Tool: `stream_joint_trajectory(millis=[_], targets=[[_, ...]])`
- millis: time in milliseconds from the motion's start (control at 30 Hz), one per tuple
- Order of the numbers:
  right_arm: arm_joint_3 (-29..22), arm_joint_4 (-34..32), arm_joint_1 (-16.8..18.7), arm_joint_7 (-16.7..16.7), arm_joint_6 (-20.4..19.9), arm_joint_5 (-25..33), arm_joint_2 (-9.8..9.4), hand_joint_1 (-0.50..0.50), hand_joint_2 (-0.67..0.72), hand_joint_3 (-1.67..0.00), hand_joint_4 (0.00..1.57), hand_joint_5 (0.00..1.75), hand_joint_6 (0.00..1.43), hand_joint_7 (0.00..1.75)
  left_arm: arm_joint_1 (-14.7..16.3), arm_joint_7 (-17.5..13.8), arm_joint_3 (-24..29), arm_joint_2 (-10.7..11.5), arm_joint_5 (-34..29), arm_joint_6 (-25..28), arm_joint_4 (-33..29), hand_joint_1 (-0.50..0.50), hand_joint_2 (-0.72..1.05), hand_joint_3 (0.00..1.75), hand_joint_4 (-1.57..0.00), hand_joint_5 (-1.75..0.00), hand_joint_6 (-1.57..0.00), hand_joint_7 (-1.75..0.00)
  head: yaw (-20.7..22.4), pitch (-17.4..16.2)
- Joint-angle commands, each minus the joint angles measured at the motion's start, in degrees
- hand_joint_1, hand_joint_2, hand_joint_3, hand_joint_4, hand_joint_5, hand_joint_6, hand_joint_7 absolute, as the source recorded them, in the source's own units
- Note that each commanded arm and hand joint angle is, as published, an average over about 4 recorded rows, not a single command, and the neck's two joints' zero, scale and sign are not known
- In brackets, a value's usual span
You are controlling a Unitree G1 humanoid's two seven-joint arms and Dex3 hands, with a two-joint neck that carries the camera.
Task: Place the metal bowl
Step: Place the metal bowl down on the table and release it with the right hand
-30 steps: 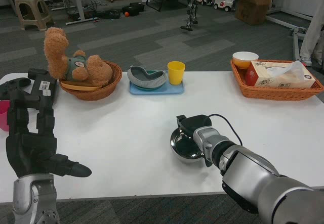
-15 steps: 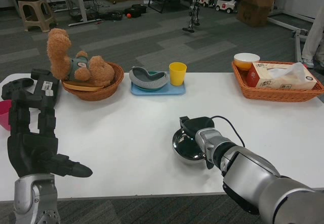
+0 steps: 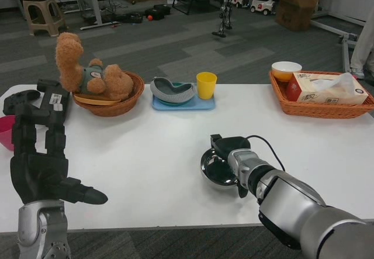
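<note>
Not much is moving since 1 sec ago: the whole pic is just sliding a bit, so that's the camera. The right hand (image 3: 229,148) is still sitting over the metal bowl (image 3: 217,170), w/ fingers wrapping its far rim. The bowl is resting on the white table (image 3: 146,154), front & middle, so I'm guessing it's nearly placed and letting go is next. The left hand (image 3: 40,165) is waiting at the left edge, fingers apart, holding nothing.

A teddy bear (image 3: 87,75) is lying in the round wicker basket (image 3: 131,95). The blue tray (image 3: 181,103) is holding a grey thing & a yellow cup (image 3: 205,85). The flat basket (image 3: 318,108) is holding a tissue box (image 3: 327,88) & a white bowl (image 3: 286,69). The metal bowl is looking empty.
</note>
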Motion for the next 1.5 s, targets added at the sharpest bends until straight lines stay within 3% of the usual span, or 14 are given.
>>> stream_joint_trajectory(millis=[33, 133, 200, 333, 433, 700, 800, 900, 1033, 1133, 1200, 1333, 1500], targets=[[0.37, -0.98, 0.52, 1.54, 3.05, 0.81, 0.13, -0.34, 0.55, -0.22, 0.17, 1.55, 0.00, 1.68, -0.12, -0.03, 0.45, 0.21, 0.01, -0.61, 0.66, -0.50, -0.72, 0.00, -0.04, 0.00, 0.00, 0.00, 0.12, -0.02], [0.37, -1.29, 0.45, 2.33, 3.49, 1.84, 0.13, -0.39, 0.66, -0.08, 0.11, 1.43, 0.00, 1.69, -0.12, -0.03, 0.45, 0.17, 0.01, -0.61, 0.66, -0.50, -0.72, 0.00, -0.04, 0.00, 0.00, 0.00, 0.29, -0.06], [0.35, -1.40, 0.45, 2.72, 3.55, 2.33, 0.13, -0.41, 0.66, -0.08, 0.11, 1.38, 0.00, 1.73, -0.12, -0.03, 0.45, 0.17, 0.01, -0.61, 0.66, -0.50, -0.70, 0.00, -0.03, 0.00, 0.00, 0.00, 0.52, -0.10], [0.22, -1.70, 0.54, 3.18, 3.58, 3.38, 0.13, -0.42, 0.72, -0.06, 0.11, 1.43, 0.00, 1.75, -0.10, -0.03, 0.45, 0.21, -0.01, -0.61, 0.66, -0.50, -0.72, 0.00, -0.04, 0.00, 0.00, 0.00, 0.71, -0.11], [0.13, -2.01, 0.60, 3.36, 3.55, 3.73, 0.13, -0.42, 0.72, 0.00, 0.15, 1.36, 0.00, 1.75, -0.03, -0.03, 0.45, 0.17, -0.07, -0.61, 0.66, -0.50, -0.72, 0.00, -0.04, 0.00, 0.00, 0.00, 0.85, -0.11], [-0.38, -2.45, 0.60, 3.87, 3.53, 5.34, 0.13, -0.42, 0.72, 0.00, 0.26, 1.50, 0.00, 1.75, -0.01, -0.03, 0.45, 0.17, -0.07, -0.61, 0.66, -0.50, -0.72, 0.00, -0.02, 0.00, 0.00, 0.00, 1.28, 0.36], [-0.77, -2.87, 0.60, 4.04, 3.49, 5.60, 0.13, -0.42, 0.72, 0.00, 0.23, 1.50, 0.00, 1.71, 0.06, -0.03, 0.45, 0.21, -0.07, -0.61, 0.66, -0.50, -0.72, 0.00, -0.02, 0.00, 0.00, 0.00, 1.40, 0.45], [-1.28, -3.29, 0.60, 4.24, 3.49, 5.64, 0.13, -0.42, 0.72, 0.00, 0.16, 1.41, 0.00, 1.47, 0.06, -0.03, 0.45, 0.19, -0.07, -0.61, 0.66, -0.50, -0.72, 0.00, -0.04, 0.00, 0.00, 0.00, 1.52, 0.50], [-2.46, -3.77, 0.60, 5.03, 3.49, 5.64, 0.13, -0.42, 0.72, 0.00, 0.09, 1.19, 0.00, 0.73, 0.06, -0.03, 0.47, 0.26, -0.07, -0.61, 0.66, -0.50, -0.72, 0.00, -0.04, 0.00, 0.00, 0.00, 1.65, 0.52], [-3.89, -3.84, 0.60, 5.40, 3.44, 5.91, 0.13, -0.44, 0.72, 0.00, 0.07, 1.12, 0.00, 0.38, 0.06, -0.03, 0.54, 0.26, -0.07, -0.61, 0.66, -0.50, -0.72, 0.00, -0.04, 0.00, 0.00, 0.00, 1.69, 0.46], [-5.52, -3.57, 0.60, 5.58, 3.18, 7.01, 0.13, -0.46, 0.72, 0.00, 0.06, 1.07, 0.00, 0.28, 0.06, -0.03, 0.54, 0.26, -0.07, -0.61, 0.66, -0.50, -0.72, 0.00, -0.04, 0.00, 0.00, 0.00, 1.68, 0.47], [-8.42, -1.64, 0.65, 5.58, 1.53, 11.86, 0.02, -0.46, 0.72, 0.00, 0.06, 1.16, 0.00, 0.21, 0.06, -0.03, 0.54, 0.28, -0.18, -0.61, 0.66, -0.50, -0.72, 0.00, -0.04, 0.00, 0.00, 0.00, 1.96, 0.73], [-14.64, -1.31, 1.35, 6.00, -0.25, 13.40, -0.18, -0.46, 0.72, 0.00, 0.06, 1.26, 0.00, 0.21, 0.08, -0.03, 0.54, 0.39, -0.25, -0.61, 0.66, -0.50, -0.72, 0.00, -0.04, 0.00, 0.00, 0.00, 2.05, 0.64]])
